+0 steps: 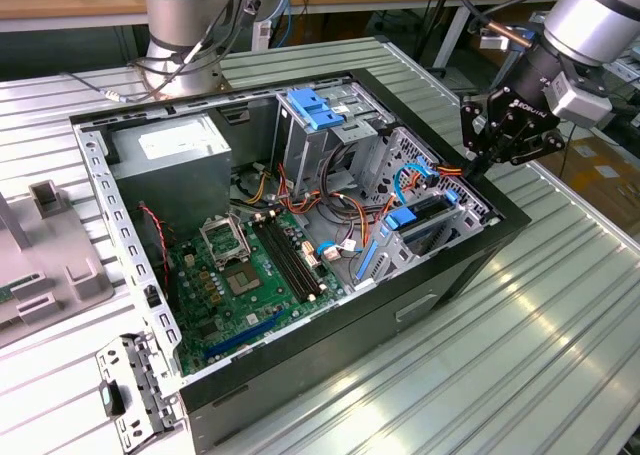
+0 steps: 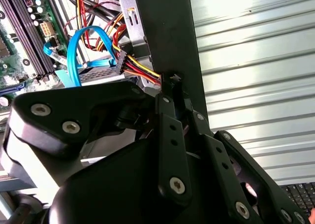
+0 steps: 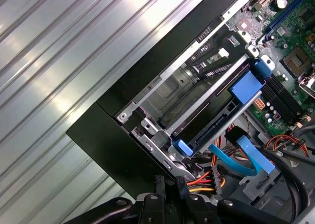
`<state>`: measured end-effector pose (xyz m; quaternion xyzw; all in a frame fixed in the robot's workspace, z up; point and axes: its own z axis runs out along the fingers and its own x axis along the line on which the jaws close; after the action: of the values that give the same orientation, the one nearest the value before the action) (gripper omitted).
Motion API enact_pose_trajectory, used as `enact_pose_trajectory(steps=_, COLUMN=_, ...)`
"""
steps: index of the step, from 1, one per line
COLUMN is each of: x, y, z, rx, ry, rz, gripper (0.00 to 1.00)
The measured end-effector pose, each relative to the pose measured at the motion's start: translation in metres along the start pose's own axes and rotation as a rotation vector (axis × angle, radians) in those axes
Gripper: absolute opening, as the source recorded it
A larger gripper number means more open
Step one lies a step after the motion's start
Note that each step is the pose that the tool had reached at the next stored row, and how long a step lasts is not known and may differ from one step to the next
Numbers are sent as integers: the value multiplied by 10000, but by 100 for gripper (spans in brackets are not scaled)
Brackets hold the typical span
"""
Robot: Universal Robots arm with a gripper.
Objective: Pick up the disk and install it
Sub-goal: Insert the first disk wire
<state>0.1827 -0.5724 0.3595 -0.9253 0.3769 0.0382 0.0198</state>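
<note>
**Desk:** Where was the disk when this was taken?

**Operator:** The disk (image 3: pixel 216 128) sat on edge in the drive cage (image 3: pixel 162 93), just ahead of my claw (image 1: pixel 478 163), blue rail tab (image 3: pixel 246 86) at its far end. I judged it in its slot, though whether fully home I couldn't see.

**Desk:** And the claw?

**Operator:** It hung at the case's black rim (image 3: pixel 113 140), its tip among the red-and-yellow power leads (image 3: pixel 206 177). It was clenched. The blue data ribbon (image 3: pixel 241 157) looped just beside it.

**Desk:** What did seating it well call for?

**Operator:** In my view, pressure straight along the rails, never across them, and a tip kept clear of those leads, which could snag. The motherboard (image 1: pixel 240 275) lay well beyond the claw.
</note>
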Motion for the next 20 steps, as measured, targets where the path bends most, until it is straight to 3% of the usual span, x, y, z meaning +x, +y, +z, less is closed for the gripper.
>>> enact_pose_trajectory(steps=7, x=1, y=1, z=3, rx=20, ry=-19, rz=-1, gripper=22)
enact_pose_trajectory(steps=8, x=0, y=1, z=0, rx=19, ry=-18, rz=-1, gripper=28)
enact_pose_trajectory(steps=19, x=-4, y=0, z=-41, rx=22, ry=-21, rz=-1, gripper=28)
enact_pose_trajectory(steps=20, x=-4, y=0, z=-43, rx=20, ry=-18, rz=-1, gripper=20)
